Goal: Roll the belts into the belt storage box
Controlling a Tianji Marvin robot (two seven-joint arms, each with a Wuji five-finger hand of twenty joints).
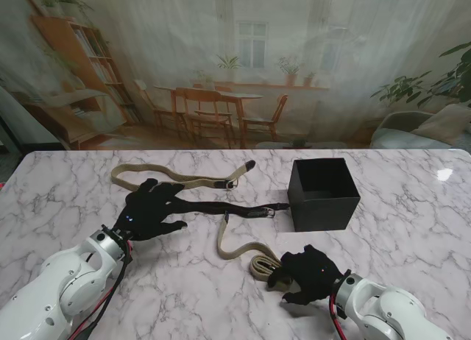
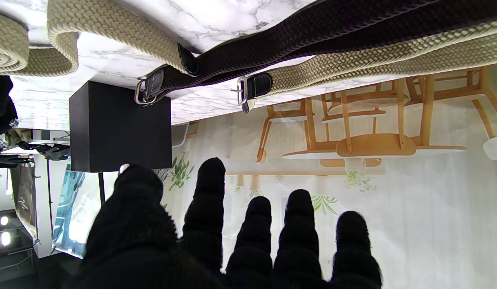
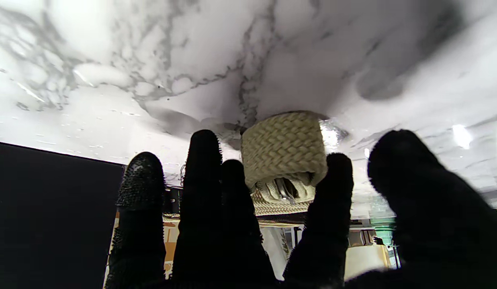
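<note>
Clearly the right hand (image 1: 313,272) is rolling the tan belt (image 1: 237,246) — fingers at the coil (image 3: 283,149), grip unclear; keep turns tight. Left hand (image 1: 151,207) hovers spread, holding nothing, over the black belt (image 1: 243,209).

My left hand (image 1: 151,207) covers part of the black belt (image 1: 235,208); it grips nothing.

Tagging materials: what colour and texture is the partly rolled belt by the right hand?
Beige woven braid: the partly rolled beige woven belt shows best in the right wrist view.
</note>
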